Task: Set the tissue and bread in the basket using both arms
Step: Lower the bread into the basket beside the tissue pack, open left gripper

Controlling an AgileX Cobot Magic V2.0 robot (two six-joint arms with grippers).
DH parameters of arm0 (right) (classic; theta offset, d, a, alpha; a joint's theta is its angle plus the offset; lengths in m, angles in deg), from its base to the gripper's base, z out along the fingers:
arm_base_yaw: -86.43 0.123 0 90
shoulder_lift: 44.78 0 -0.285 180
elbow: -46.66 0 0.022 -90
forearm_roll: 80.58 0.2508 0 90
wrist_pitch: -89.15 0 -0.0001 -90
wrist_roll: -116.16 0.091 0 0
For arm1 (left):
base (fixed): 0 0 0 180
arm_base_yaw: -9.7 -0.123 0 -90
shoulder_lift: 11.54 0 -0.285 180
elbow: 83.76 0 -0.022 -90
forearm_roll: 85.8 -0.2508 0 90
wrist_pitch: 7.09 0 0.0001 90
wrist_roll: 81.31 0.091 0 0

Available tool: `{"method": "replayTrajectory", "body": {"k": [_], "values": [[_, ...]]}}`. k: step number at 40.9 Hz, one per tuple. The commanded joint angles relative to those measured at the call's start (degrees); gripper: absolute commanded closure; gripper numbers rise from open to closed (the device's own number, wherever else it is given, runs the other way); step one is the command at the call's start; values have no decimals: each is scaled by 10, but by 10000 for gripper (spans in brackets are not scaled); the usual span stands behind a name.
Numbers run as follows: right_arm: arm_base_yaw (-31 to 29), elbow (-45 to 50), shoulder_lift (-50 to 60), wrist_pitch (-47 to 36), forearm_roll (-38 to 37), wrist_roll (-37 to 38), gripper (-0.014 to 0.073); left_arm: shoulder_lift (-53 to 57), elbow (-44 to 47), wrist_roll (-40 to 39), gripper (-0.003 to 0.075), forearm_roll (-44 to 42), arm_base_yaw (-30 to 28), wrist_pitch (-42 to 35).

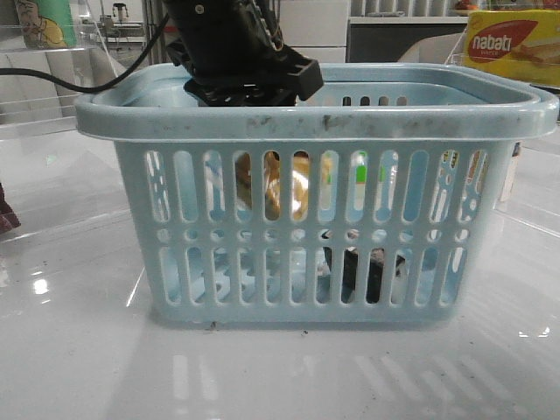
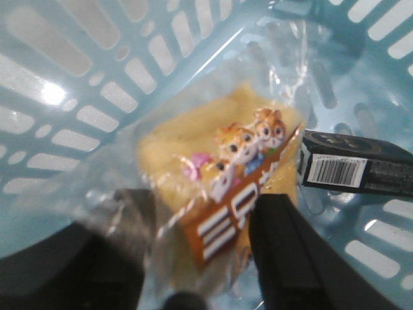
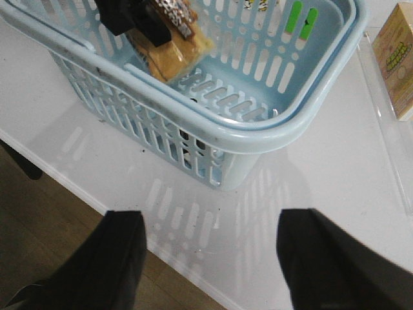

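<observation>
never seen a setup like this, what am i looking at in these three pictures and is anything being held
It is a robot with two arms. One picture looks forward over a white table; the other two come from cameras on each wrist. A light-blue basket stands on the table. The left hand reaches down inside it, shut on the bread, a golden loaf in a clear wrapper. The tissue, a small black packet, already lies on the basket floor beside it. The right hand is open and empty, outside the basket. A yellow nabati box sits behind.
</observation>
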Motion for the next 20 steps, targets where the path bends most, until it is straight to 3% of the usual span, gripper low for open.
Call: {"method": "replayTrajectory", "body": {"k": [1,20], "values": [[-1,-14,0,-41,-7,1,53,31,-18,-1,241,6,3,-27],[-1,-14,0,-41,-7,1,53,74,-52,-3,267,6,3,11]]}}
